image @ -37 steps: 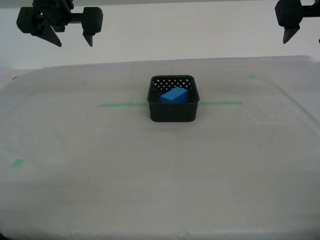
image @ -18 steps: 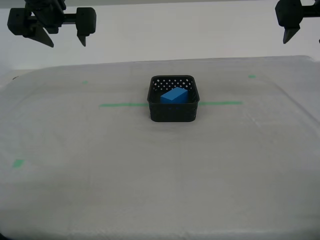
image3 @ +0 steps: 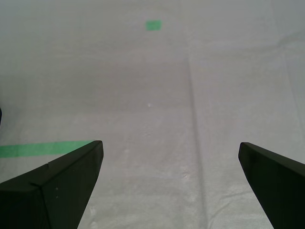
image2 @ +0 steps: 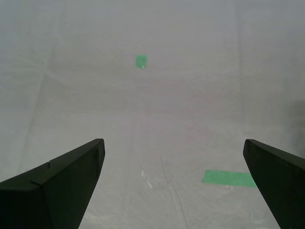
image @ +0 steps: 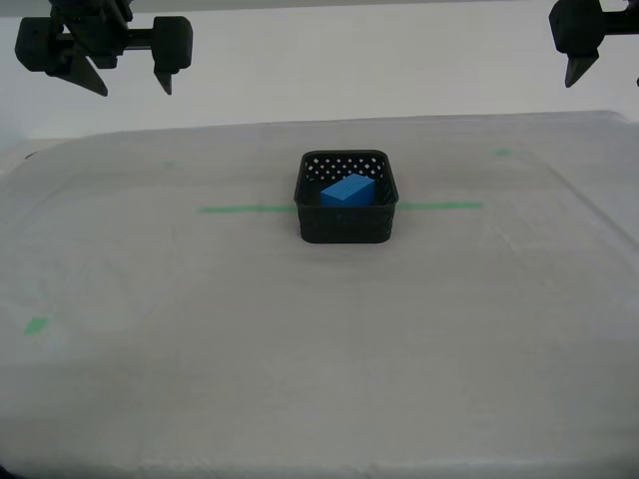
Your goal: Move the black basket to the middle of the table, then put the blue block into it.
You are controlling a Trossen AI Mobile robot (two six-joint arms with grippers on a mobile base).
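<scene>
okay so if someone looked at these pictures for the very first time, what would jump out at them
The bright blue block catches the eye first, lying inside the black basket at the middle of the table, on the thin green tape line. Next come two dark grippers hanging above the far edge, one at the exterior view's top left, one at its top right. Both wrist views show open, empty jaws over bare cloth.

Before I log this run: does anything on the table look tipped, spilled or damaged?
Nothing stands out. The black basket sits upright on the table, across the green tape line. The blue block lies inside it, apparently slightly angled. Both grippers hang open, empty.
</scene>
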